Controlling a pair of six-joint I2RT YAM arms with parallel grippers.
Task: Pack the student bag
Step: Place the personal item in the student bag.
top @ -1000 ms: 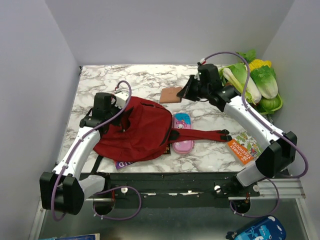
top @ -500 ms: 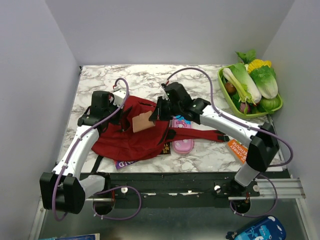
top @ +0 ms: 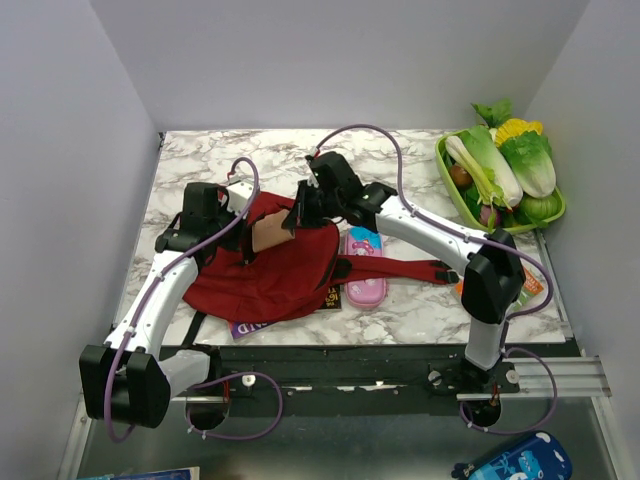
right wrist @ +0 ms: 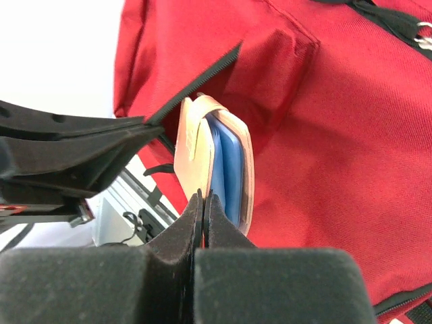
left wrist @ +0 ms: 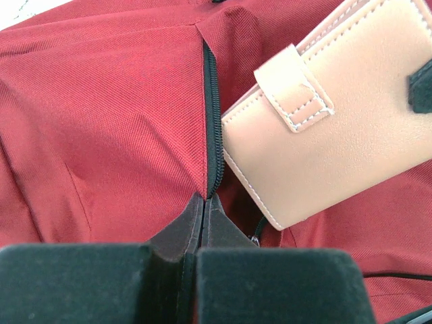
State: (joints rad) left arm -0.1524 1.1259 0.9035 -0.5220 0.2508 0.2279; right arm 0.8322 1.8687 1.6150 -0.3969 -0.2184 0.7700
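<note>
The dark red student bag (top: 290,275) lies left of centre on the marble table, its straps trailing right. My left gripper (top: 243,232) is shut on the bag's fabric at the end of the black zipper (left wrist: 213,115), at the opening's edge (left wrist: 202,199). My right gripper (top: 288,222) is shut on one cover of a tan wallet (top: 268,233) with blue inside (right wrist: 226,169). It holds the wallet on edge just above the bag's opening, close to the left fingers. The wallet also shows in the left wrist view (left wrist: 337,128).
A pink cartoon pencil case (top: 364,265) lies right of the bag, under its strap (top: 410,268). A book (top: 255,327) pokes out under the bag's front edge. A green basket of vegetables (top: 500,180) stands at the back right. A blue case (top: 520,462) lies below the table's front edge.
My right gripper has carried the wallet from the back middle of the table leftward, over the bag, to its opening. The left gripper has stayed on the bag.
</note>
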